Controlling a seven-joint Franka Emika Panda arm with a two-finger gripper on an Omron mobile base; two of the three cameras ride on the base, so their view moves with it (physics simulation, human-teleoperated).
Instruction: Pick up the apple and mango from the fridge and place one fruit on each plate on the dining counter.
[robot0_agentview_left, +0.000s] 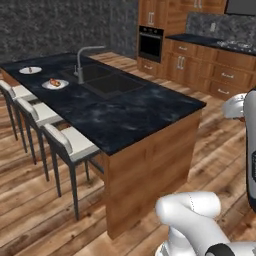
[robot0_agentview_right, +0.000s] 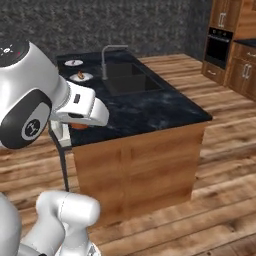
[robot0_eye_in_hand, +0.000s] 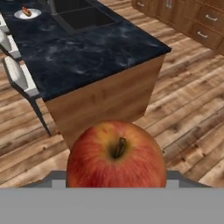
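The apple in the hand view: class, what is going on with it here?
The robot's gripper holds the apple, carrying it toward the dining counter. The robot stands off the counter's near end. Two plates sit at the far end beside the sink, each with small food pieces on it already. No fruit lies on either plate yet.

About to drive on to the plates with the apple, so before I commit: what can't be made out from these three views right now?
- Finger tips: in the hand view the apple covers them.
- Gripper: in the right base view the arm's white body hides most of it.
- Far plate and near plate: the food on them is too small to identify.
- Dining counter: the stool-side face is hidden behind the top.
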